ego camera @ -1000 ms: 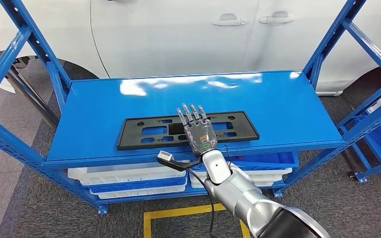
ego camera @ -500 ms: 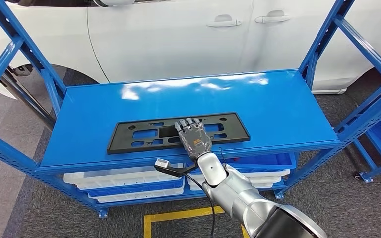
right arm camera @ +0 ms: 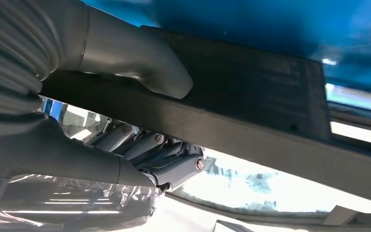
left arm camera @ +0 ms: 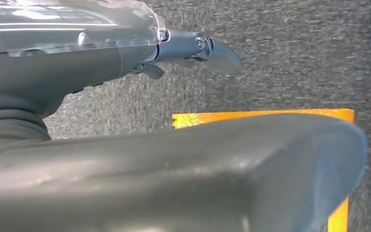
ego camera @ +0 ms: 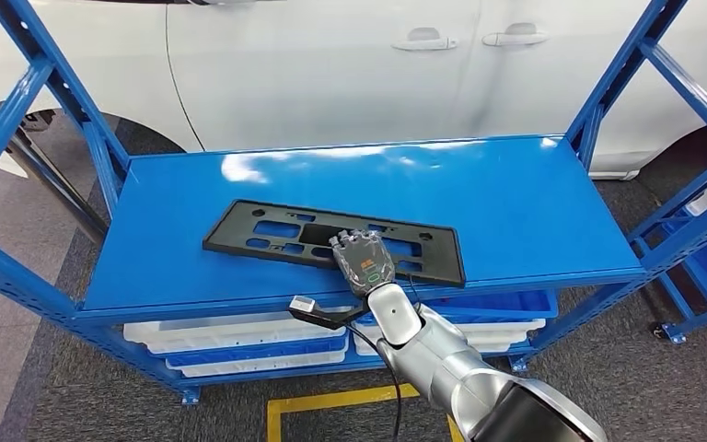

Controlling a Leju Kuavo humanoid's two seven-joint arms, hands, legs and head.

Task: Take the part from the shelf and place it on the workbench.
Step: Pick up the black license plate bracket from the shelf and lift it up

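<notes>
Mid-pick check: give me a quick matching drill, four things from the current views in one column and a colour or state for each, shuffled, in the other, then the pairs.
Things:
1. black plastic part
2. right hand
3. shelf deck
4. floor tape

States:
A. yellow
B. glossy blue
C. lying askew near the deck's front edge
D. gripping the part's front edge, thumb on one face and fingers on the other

Pairs: 1-C, 2-D, 3-B, 4-A
</notes>
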